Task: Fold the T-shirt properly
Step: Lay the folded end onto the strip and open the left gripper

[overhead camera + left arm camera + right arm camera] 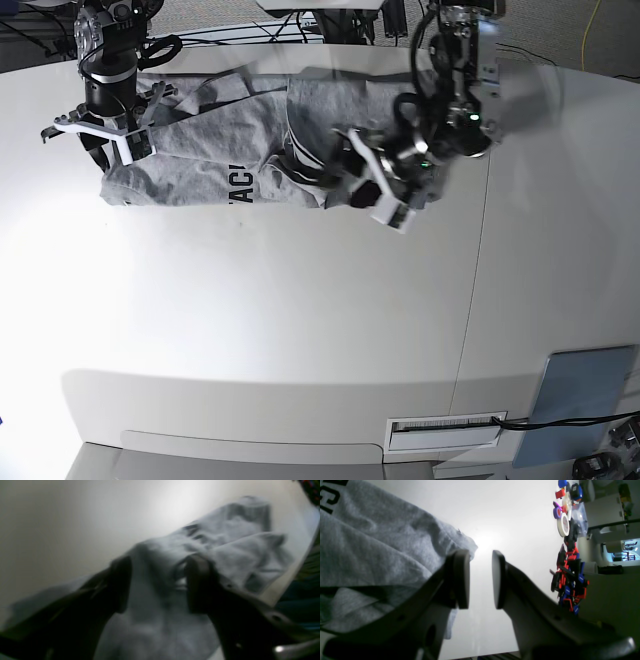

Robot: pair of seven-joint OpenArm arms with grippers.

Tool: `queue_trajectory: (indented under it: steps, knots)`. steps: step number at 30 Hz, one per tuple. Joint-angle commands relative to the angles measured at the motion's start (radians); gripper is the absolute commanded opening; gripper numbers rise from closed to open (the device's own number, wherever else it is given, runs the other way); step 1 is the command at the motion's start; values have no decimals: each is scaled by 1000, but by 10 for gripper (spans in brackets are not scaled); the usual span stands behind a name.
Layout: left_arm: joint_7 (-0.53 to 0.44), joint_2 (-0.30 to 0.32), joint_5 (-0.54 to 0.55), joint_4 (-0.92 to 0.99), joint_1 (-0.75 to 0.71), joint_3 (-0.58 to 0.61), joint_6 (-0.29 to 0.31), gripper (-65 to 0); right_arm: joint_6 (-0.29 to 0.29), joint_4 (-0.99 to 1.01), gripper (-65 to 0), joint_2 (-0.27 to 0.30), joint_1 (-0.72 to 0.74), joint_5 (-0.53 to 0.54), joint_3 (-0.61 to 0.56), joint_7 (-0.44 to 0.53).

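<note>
early in the fold, shirt bunched
the t-shirt [215, 150] lies crumpled at the table's [300, 330] far edge; left gripper [157, 585] spread over cloth, right gripper [481, 578] parted, empty; next, pinch and flatten

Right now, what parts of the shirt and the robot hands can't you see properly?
- Shirt lettering: base view, folds hide all but a few letters; right wrist view, the picture's edge cuts it off.
- Left gripper: left wrist view, motion blur; its fingers straddle the cloth, but touching or not is unclear.
- Shirt's far side: base view, both arms cover it.
- Right gripper: open, beside the shirt's edge; whether it touches is hidden by its own finger.
</note>
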State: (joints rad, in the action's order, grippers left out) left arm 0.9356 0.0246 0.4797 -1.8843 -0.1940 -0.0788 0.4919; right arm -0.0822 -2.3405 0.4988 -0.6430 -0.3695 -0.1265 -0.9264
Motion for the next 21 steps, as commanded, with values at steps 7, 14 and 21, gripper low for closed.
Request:
queue_trajectory:
  steps: [7,14,21]
  knots:
    - [-17,-5,100,-12,-48,-49,46,-650,-12,-16,-493,11,-3,-21,4,22]
    - [-150,-5,-132,22,-58,98,-74,-650,-12,-16,-493,11,-3,-21,4,8]
    - [-275,-5,-283,99,-40,303,-173,-650,-12,-16,-493,11,-3,-21,4,-14]
